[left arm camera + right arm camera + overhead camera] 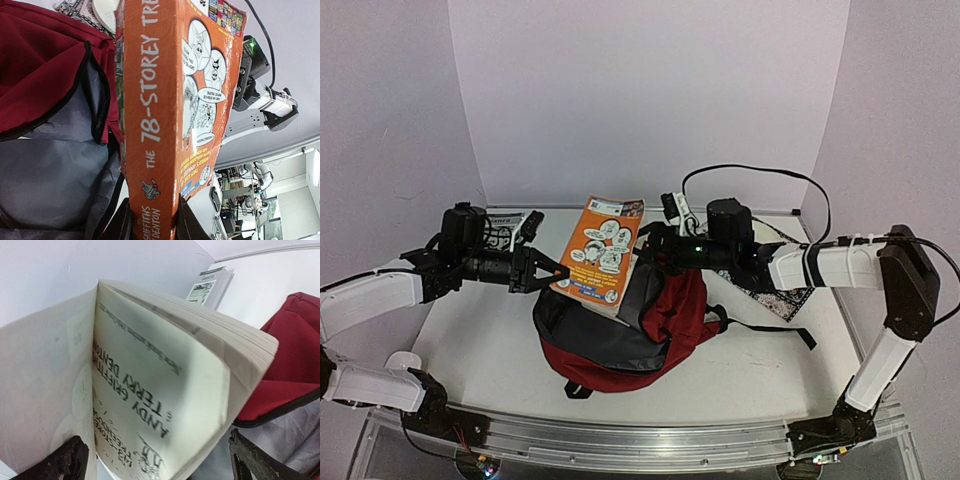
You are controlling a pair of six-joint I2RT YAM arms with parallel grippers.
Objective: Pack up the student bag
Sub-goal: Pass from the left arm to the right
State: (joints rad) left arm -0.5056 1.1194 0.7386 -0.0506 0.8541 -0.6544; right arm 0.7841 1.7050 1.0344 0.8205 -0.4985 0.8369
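The student bag (672,318), dark red with a grey lining, lies in the middle of the table with its mouth open toward the left. Over the mouth an orange paperback (603,248) is held tilted. My left gripper (556,270) is shut on its lower spine end; in the left wrist view the spine (150,125) runs up from between the black fingers (186,226), with the bag's grey inside (45,165) beside it. My right gripper (648,243) stands wide open at the book's far edge. The fanned pages (165,385) lie between its fingers (65,460), above the red bag (295,340).
A thin white booklet (515,222) lies at the back left, also in the right wrist view (210,286). A black-and-white patterned cloth (786,300) sits under the right arm. White walls enclose the table on three sides.
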